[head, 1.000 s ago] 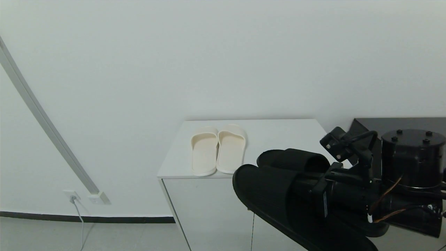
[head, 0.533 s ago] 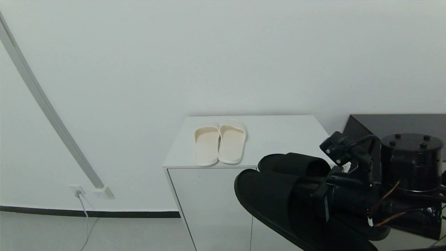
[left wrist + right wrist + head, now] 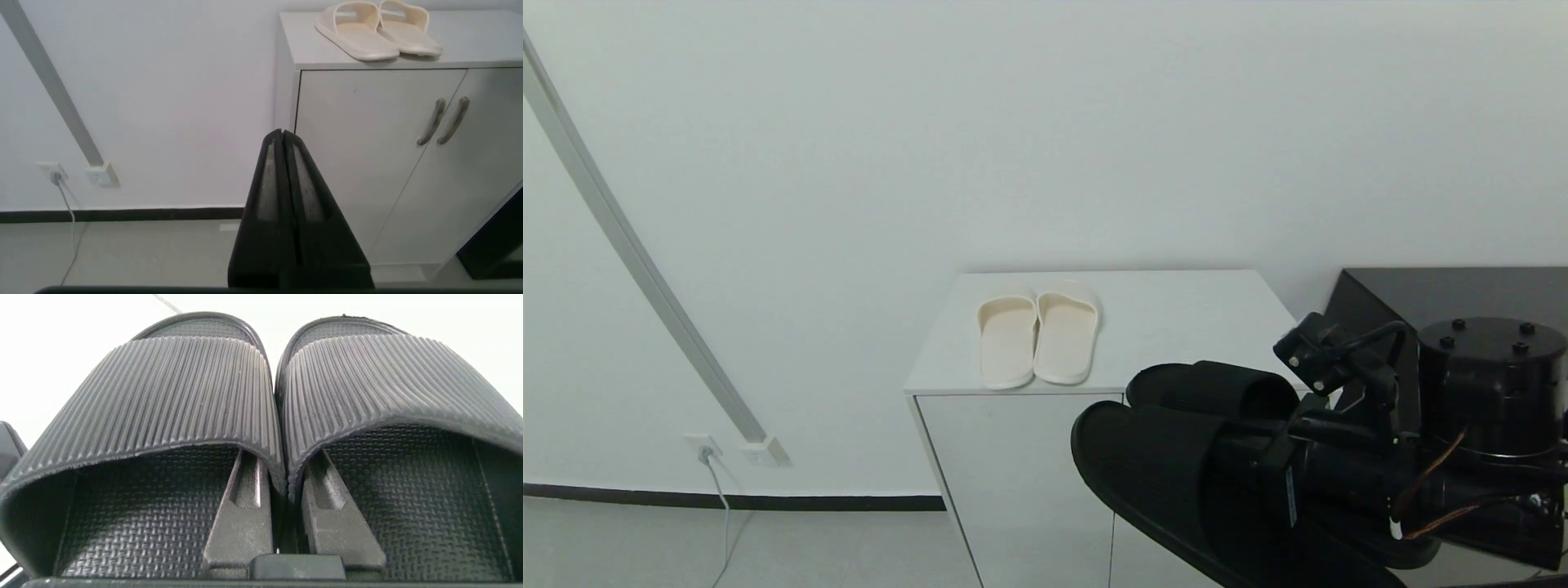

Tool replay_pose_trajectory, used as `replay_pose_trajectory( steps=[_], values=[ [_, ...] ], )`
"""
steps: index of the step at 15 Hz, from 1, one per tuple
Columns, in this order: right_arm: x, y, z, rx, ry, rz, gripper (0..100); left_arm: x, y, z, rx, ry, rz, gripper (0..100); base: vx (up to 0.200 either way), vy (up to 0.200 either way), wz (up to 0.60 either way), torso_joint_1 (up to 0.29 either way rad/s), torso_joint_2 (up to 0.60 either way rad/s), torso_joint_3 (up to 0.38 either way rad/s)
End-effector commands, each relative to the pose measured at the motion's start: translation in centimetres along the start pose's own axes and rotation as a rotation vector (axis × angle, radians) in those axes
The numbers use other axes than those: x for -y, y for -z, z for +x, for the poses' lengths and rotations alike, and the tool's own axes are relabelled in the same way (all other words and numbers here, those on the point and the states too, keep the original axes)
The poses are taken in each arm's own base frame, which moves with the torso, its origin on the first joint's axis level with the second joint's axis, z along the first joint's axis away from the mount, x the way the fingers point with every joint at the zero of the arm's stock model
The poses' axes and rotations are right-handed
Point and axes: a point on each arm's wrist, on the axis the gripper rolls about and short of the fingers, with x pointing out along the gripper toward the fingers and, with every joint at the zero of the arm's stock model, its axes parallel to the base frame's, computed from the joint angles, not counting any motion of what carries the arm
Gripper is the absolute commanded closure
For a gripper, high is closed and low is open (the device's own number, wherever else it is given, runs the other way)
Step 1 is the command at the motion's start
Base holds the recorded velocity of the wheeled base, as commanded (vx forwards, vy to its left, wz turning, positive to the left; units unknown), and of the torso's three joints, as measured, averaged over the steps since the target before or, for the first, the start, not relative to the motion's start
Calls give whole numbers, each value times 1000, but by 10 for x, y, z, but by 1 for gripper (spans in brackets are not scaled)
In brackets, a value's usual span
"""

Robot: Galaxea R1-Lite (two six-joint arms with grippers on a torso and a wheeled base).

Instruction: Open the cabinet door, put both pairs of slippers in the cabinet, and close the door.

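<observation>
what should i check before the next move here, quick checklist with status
1. Right gripper holding the black ribbed rubber slippers: ok, both clamped together.
2. White cabinet doors open: not ok, both shut.
3. Left gripper free for the metal bar handles: ok, shut and empty.
4. Cream slippers clear of the doors: ok, on the cabinet top.
5. Room inside the cabinet: cannot tell.

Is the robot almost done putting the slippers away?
Barely started. Done: the black slippers are picked up. In hand: the right gripper holds them. Left: the cabinet door is shut, the white slippers lie on the cabinet; both pairs must go in, then shut it.
</observation>
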Motion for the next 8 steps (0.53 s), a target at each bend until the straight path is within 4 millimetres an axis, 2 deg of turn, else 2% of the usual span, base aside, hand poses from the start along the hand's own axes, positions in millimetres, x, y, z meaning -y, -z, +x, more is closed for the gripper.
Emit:
replay_pose_trajectory(
  steps=[1, 3, 8],
  values=[
    [1, 1, 1, -4, 1, 1, 100, 0, 0, 0, -1, 0, 1, 100, 0, 0, 0, 0, 0, 0],
    [0, 3, 2, -12, 0, 2, 100, 0, 0, 0, -1, 0, 1, 100, 0, 0, 0, -53, 123, 67],
    [-1, 4, -2, 29, -3, -6, 100, 0, 0, 0, -1, 0, 1, 100, 0, 0, 0, -166, 398, 217]
  ],
)
